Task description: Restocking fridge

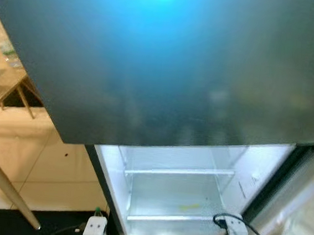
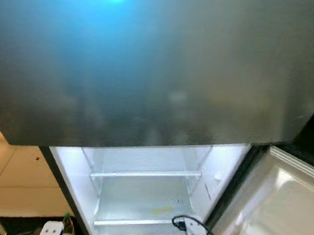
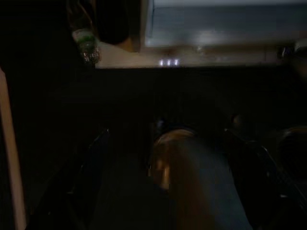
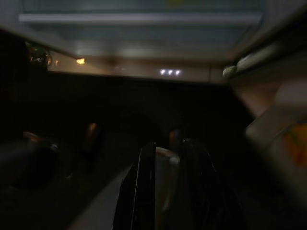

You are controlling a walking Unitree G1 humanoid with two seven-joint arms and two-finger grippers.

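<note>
Right gripper (image 4: 165, 191) fingers nearly closed, left gripper (image 3: 168, 177) state unclear; fridge (image 1: 177, 192) lit, open

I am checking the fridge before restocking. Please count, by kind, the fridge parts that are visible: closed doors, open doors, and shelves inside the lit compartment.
Closed upper door: 1
Open lower door, swung to the robot's right: 1
Shelves in the lit compartment, upper shelf and lower shelf: 2
Total: 4
</note>
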